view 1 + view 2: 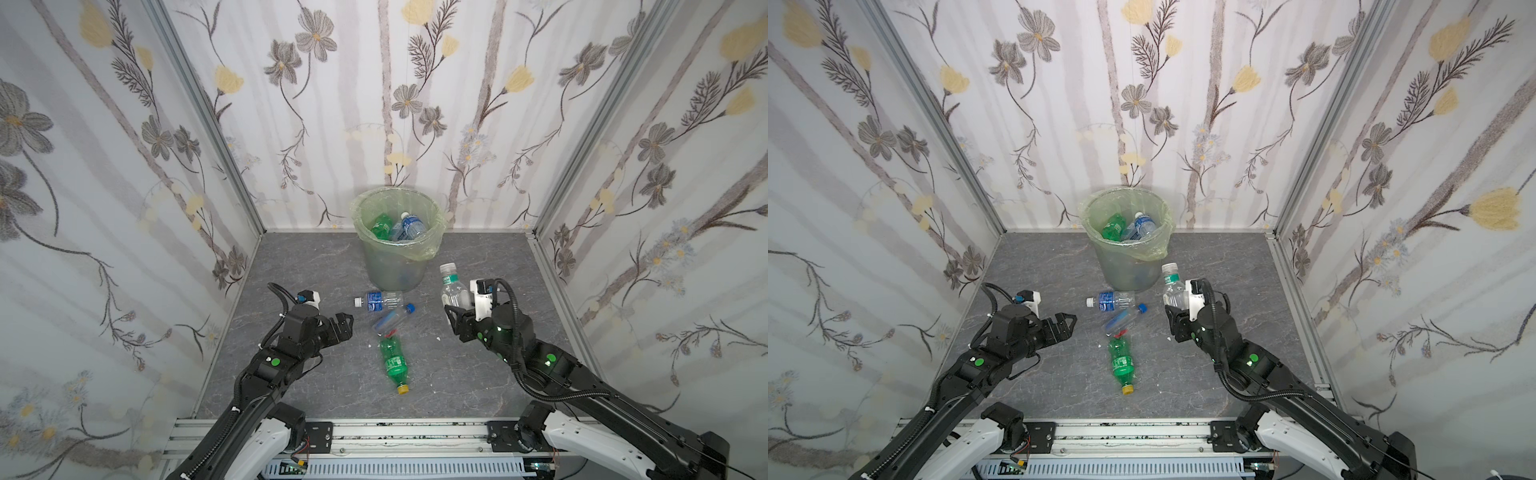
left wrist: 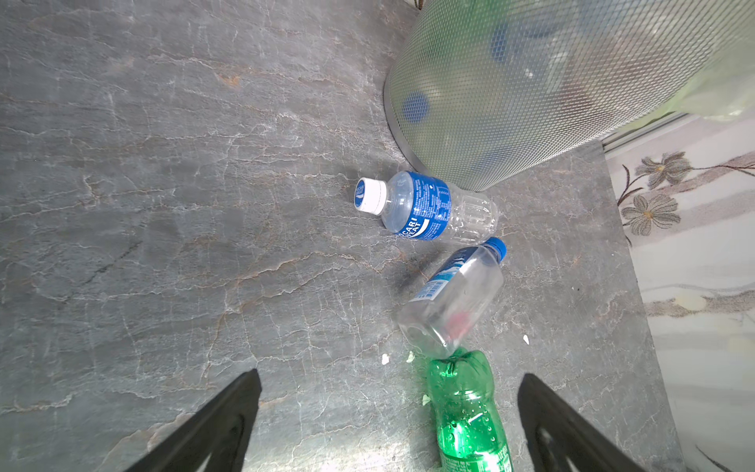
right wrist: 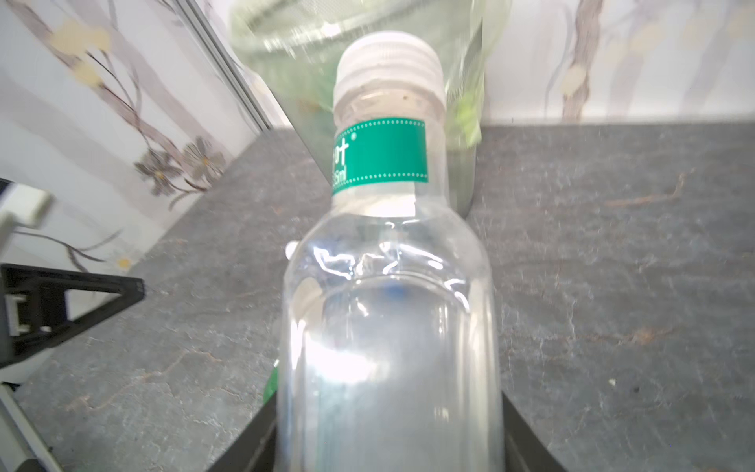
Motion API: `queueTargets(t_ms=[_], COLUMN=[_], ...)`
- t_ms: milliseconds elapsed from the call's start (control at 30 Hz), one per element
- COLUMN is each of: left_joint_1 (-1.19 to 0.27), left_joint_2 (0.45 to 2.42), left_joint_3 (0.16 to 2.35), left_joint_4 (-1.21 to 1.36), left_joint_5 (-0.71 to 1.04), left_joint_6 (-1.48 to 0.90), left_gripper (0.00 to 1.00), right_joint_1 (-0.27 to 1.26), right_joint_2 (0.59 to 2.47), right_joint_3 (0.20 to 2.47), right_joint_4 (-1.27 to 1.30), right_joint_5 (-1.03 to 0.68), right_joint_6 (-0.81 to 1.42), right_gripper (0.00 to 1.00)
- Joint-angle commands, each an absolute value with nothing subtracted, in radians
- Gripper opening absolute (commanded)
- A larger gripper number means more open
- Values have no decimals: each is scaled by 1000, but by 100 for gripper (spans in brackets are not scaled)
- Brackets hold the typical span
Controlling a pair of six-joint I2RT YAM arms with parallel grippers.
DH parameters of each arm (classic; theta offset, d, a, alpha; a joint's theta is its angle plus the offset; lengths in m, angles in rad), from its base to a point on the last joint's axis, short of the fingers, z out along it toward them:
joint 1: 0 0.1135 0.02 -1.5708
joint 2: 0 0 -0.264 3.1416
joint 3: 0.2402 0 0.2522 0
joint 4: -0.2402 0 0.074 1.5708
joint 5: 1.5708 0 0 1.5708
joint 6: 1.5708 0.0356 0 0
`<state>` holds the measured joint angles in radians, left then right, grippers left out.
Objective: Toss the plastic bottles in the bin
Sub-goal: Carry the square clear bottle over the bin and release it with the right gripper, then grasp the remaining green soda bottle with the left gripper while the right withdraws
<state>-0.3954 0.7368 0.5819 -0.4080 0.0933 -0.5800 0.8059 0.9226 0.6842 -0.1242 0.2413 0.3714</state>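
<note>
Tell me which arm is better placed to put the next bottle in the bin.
Right. The right gripper is shut on a clear bottle, upright, close beside the bin. The left gripper is open and holds nothing; three bottles lie before it.

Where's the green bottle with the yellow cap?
In both top views the green plastic bottle lies on the grey tabletop, front centre, base beside a clear blue-capped bottle.

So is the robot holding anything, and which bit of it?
Yes. The right end effector grips the clear green-labelled bottle by its lower body. The left end effector is open, empty.
</note>
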Motion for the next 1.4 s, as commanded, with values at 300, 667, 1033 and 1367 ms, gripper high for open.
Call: queueTargets(t_ms=[300, 667, 1033, 1367], left_joint_1=[-397, -475, -746, -936], left_joint_2=[723, 687, 860, 1169], left_joint_3=[596, 565, 583, 631], left_joint_4=[-393, -393, -390, -224], left_joint_5=[162, 166, -42, -35], left_joint_6=[-602, -682, -850, -966], left_gripper=[100, 100, 100, 100], right_joint_1=[627, 654, 631, 588], right_joint_2=[1678, 1771, 1324, 1033], right_joint_3=[1706, 1790, 1206, 797], right_joint_4=[-274, -393, -228, -136], right_joint_5=[14, 5, 79, 107], right_joint_6=[234, 233, 288, 365], right_gripper=[79, 95, 100, 100])
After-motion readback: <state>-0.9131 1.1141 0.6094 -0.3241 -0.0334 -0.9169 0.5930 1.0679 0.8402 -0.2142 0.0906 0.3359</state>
